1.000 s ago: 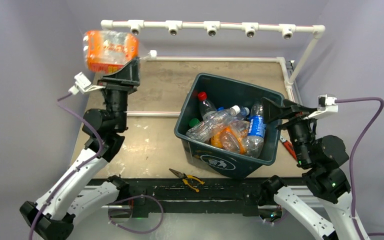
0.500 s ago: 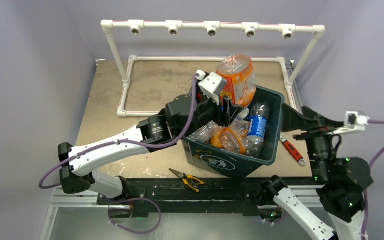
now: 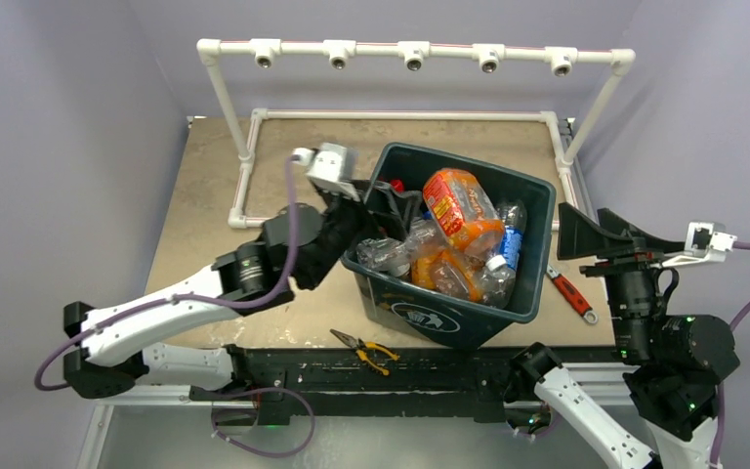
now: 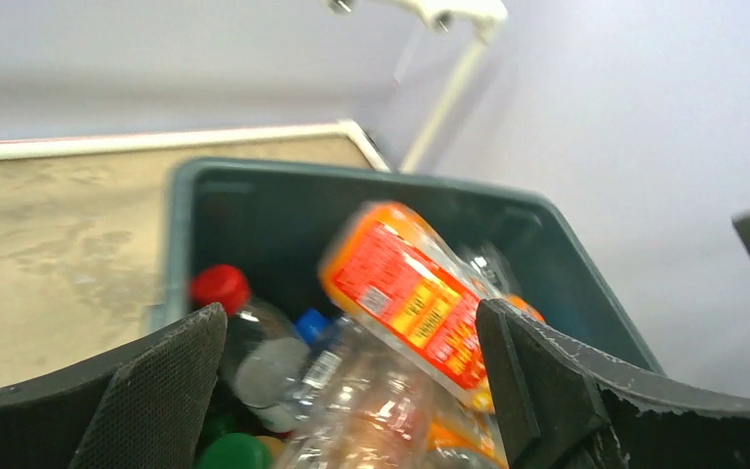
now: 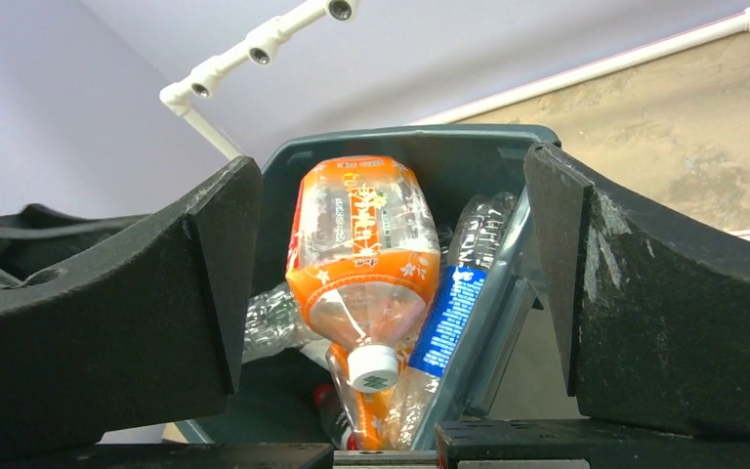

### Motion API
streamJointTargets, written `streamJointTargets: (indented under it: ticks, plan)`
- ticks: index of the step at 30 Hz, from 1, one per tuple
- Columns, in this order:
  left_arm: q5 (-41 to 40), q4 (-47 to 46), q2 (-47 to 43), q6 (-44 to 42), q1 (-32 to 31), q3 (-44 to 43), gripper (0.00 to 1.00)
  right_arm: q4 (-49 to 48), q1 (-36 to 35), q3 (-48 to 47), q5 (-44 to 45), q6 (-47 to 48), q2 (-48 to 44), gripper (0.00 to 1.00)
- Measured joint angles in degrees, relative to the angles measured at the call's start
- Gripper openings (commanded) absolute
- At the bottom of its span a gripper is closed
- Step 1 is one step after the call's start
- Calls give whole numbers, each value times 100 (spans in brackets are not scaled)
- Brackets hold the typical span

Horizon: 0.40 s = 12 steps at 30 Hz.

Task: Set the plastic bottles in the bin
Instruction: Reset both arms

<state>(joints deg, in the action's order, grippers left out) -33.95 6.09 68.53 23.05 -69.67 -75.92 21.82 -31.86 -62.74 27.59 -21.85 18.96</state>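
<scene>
Desk (image 3: 205, 205): orange bottle (image 3: 461, 210) lies in bin (image 3: 430, 318), just ahead of left jaws, cap pointing toward right arm (image 3: 635, 293). Both jaws wide open, empty.

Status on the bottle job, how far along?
Done: the bin holds a heap of bottles, the big orange bottle lying on top. In hand: nothing; the left pincer is open at the bin's rim, the right pincer open beside it. Left: no bottle shows on the table in the top view, only pliers and a wrench. Looks finished.
</scene>
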Motion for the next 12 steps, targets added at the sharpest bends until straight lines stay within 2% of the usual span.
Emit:
streamJointTargets:
  ticks: [6, 12]
  plan:
    - [-1628, 227, -684, 393, 0, 87, 99, -13, 0, 50, -20, 0, 101, 99]
    - [-2503, 793, -765, 623, 0, 125, 99, -46, 0, 133, -31, 9, 192, 99]
